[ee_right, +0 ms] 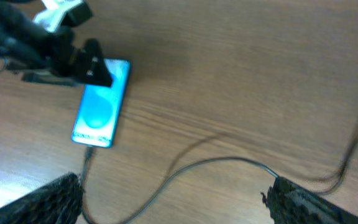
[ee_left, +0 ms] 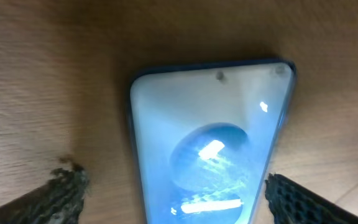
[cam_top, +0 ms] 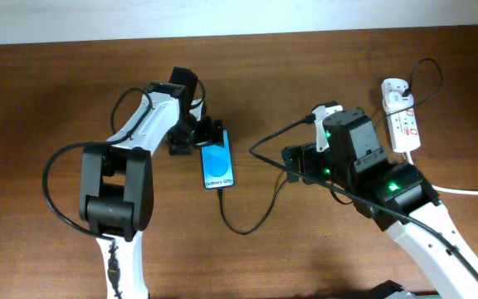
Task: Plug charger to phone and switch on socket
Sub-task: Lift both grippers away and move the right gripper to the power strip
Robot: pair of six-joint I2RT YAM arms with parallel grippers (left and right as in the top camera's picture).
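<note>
The phone (cam_top: 217, 165) lies flat on the wooden table with its blue screen lit. It also shows in the left wrist view (ee_left: 210, 155) and in the right wrist view (ee_right: 101, 102). The charger (cam_top: 247, 231), a thin black cable, meets the phone's near end (ee_right: 89, 152) and loops right towards the socket (cam_top: 401, 120) at the far right. My left gripper (cam_top: 199, 139) is open; its fingers (ee_left: 176, 199) straddle the phone's far end, the left finger well clear of the phone. My right gripper (cam_top: 299, 166) is open and empty above the cable loop (ee_right: 185, 171).
A thick white cord (cam_top: 471, 192) runs from the socket to the right edge. The table's far edge meets a pale wall at the top of the overhead view. More black cable arcs over the socket's far end (cam_top: 426, 75).
</note>
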